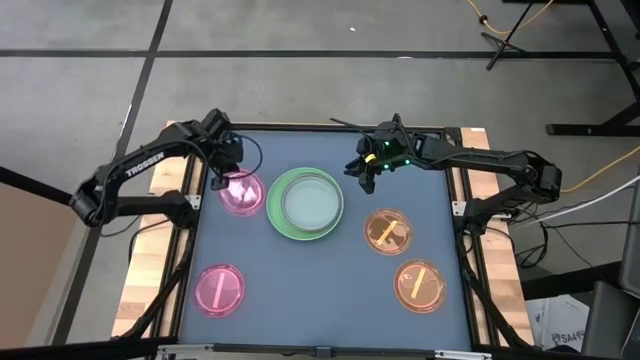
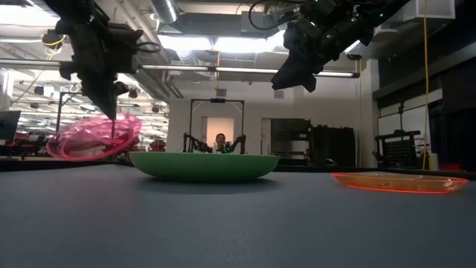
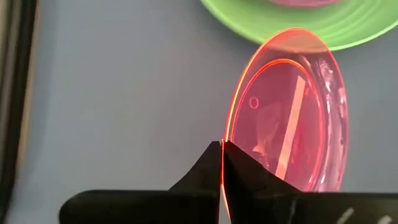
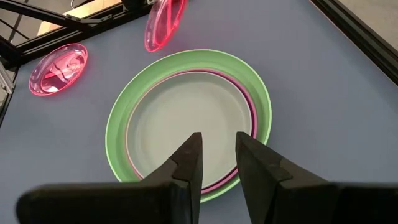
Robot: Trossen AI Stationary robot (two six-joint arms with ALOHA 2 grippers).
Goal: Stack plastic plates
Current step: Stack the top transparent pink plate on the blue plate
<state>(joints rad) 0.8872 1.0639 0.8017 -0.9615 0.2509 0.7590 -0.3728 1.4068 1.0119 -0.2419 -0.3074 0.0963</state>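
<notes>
A: How is the stack laid out, from the largest piece down?

B: The large bright green round plastic plate [image 1: 305, 204] is set at the table's centre as the base. The medium purple plate [image 4: 251, 112] is nested in it, seen only as a thin ring, and the pale blue-grey plate [image 4: 186, 127] lies on top. That order is presumably kept so each smaller plate seats inside the last.

A: And the small plates?

B: A translucent pink plate [image 3: 292, 118] is pinched by its rim in the left gripper [image 3: 222, 163] at about nine o'clock from the stack, lifted off the table and tilted, likely for carrying over the green rim. A second pink plate [image 1: 219, 289] is left flat at seven o'clock. Two translucent orange plates [image 1: 388, 231] [image 1: 419, 284] lie at four o'clock, well apart from the stack.

A: The right arm?

B: The right gripper [image 4: 217, 158] is held above the stack near one o'clock, fingers narrowly parted and empty, apparently kept clear.
</notes>
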